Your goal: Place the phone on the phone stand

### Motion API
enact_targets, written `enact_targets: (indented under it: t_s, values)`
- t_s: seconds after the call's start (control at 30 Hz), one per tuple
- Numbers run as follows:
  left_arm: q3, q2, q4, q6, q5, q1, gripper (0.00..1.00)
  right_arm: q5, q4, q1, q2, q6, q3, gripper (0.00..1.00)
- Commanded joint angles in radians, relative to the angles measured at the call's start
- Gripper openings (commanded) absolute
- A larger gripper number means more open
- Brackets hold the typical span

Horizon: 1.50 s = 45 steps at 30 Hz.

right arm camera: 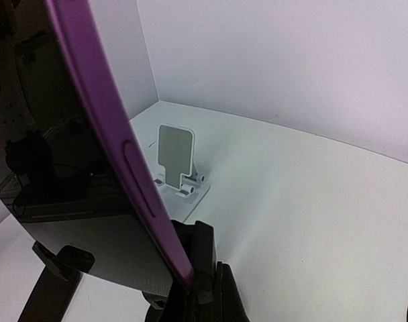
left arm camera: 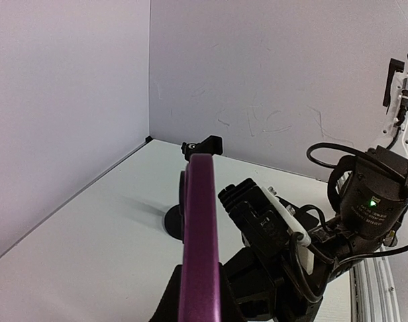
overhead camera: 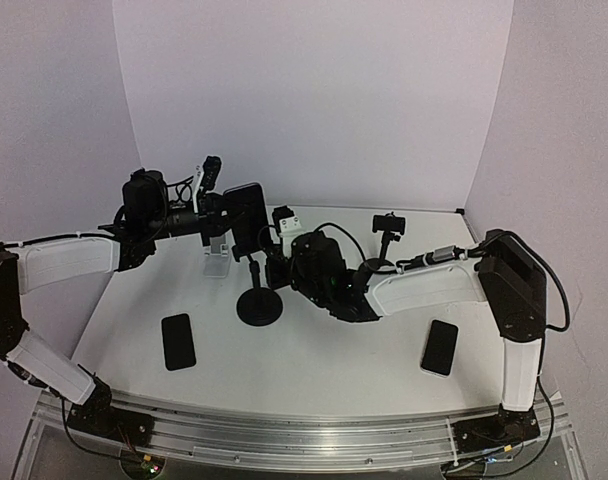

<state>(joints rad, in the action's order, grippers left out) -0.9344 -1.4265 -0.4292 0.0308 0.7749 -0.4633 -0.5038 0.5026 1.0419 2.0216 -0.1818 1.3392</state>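
A purple-edged phone [overhead camera: 246, 212] stands upright on edge, pinched by my left gripper [overhead camera: 224, 215], whose fingers close on its thin side in the left wrist view [left arm camera: 200, 302]. The phone [left arm camera: 198, 221] hangs just above the black round-based phone stand [overhead camera: 259, 305]. In the right wrist view the phone's [right arm camera: 110, 127] lower edge sits between the stand's black clamp ends [right arm camera: 60, 265]. My right gripper [overhead camera: 274, 255] is at the stand's top and looks shut on the near clamp end [right arm camera: 214, 295]. The stand's pole is visible below the phone.
A white folding stand [overhead camera: 216, 262] sits behind the phone and also shows in the right wrist view [right arm camera: 176, 157]. A second black clamp stand [overhead camera: 388, 228] stands at the back right. Two dark phones lie flat, one front left [overhead camera: 178, 340], one front right [overhead camera: 440, 347].
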Motion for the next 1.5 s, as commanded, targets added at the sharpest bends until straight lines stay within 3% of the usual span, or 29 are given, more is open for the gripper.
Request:
enact_targets:
  t_s: [0.0, 0.33, 0.73, 1.1, 1.47]
  values:
    - [0.043, 0.012, 0.203, 0.055, -0.082, 0.067, 0.0, -0.221, -0.054, -0.119, -0.014, -0.051, -0.019, 0.0]
    - [-0.005, -0.008, 0.369, 0.138, -0.191, 0.067, 0.0, -0.217, -0.074, -0.134, -0.026, -0.04, -0.009, 0.0]
    - [-0.006, -0.066, 0.316, 0.096, -0.379, 0.017, 0.0, -0.191, -0.113, -0.083, -0.013, 0.063, 0.032, 0.0]
    - [0.06, -0.149, 0.304, 0.118, -0.241, 0.003, 0.0, -0.11, -0.107, -0.051, -0.017, 0.1, 0.021, 0.0]
    - [0.065, -0.19, 0.387, 0.216, -0.215, 0.018, 0.0, -0.095, -0.095, -0.041, -0.014, 0.155, 0.036, 0.0]
